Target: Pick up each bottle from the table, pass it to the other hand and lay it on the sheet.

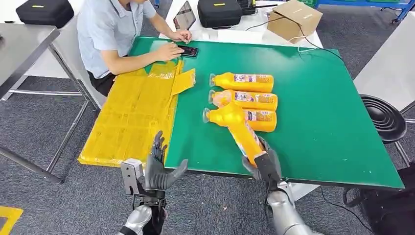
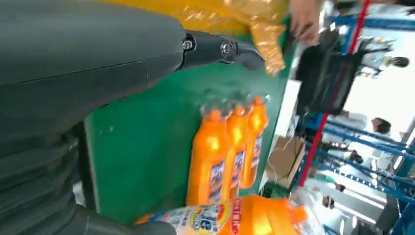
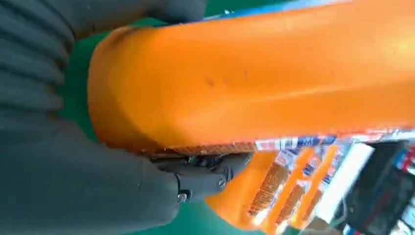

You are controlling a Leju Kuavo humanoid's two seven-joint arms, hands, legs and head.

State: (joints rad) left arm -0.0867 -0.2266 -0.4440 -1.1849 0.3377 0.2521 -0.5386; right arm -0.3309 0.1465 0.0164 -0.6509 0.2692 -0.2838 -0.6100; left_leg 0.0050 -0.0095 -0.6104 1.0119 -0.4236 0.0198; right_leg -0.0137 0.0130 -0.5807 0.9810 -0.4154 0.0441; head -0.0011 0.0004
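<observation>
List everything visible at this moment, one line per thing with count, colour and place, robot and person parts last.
Held bottle: one, orange, gripped at its base by the right hand, tilted above the near table edge.
Lying bottles: three, orange, side by side on the mat.
Mat: one, green, covering the table.
Sheet: one, yellow, on the table's left part.
Phone: one, black, on the mat's far edge.
Cardboard box: one, brown, beyond the table.
Black cases: two, at the far side.
Stool: one, black, right of the table.
Person: one, light blue shirt, seated at the far left.
Left hand: empty, fingers apart.
Right hand: holding the bottle.
</observation>
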